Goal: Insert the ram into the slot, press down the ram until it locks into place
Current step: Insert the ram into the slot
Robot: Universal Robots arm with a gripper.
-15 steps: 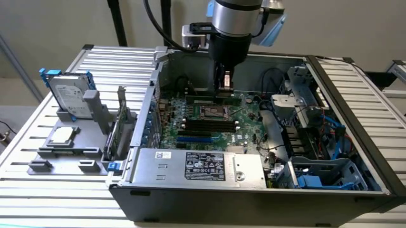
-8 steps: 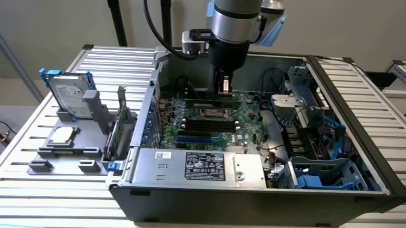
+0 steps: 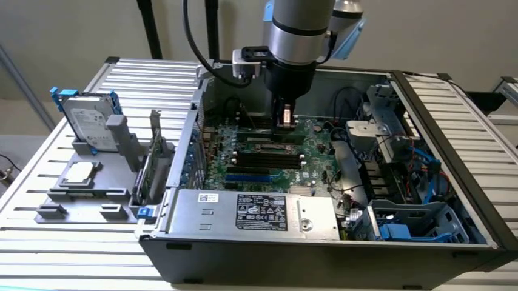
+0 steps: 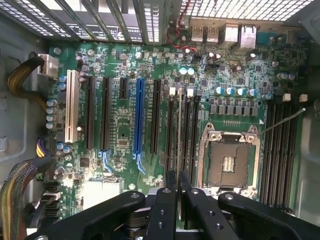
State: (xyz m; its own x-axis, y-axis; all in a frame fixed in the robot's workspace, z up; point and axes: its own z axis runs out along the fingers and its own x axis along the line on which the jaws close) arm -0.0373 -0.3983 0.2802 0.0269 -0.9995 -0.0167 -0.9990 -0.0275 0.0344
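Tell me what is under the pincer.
The ram, gripped edge-on in the pincer, runs along the black slots beside the CPU socket. The ram covers the slot directly beneath it.

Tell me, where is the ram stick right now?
In the wrist view, the ram is held edge-on in the gripper, over the long black slots right beside the empty processor socket.

Your ram [image 4: 179, 131] stands on edge, so in the wrist view you see it as a thin pale strip running lengthwise over the bank of narrow black slots [image 4: 186, 131] with pale end clips. It lies parallel to them, between two visible ones. You cannot tell whether it is seated.
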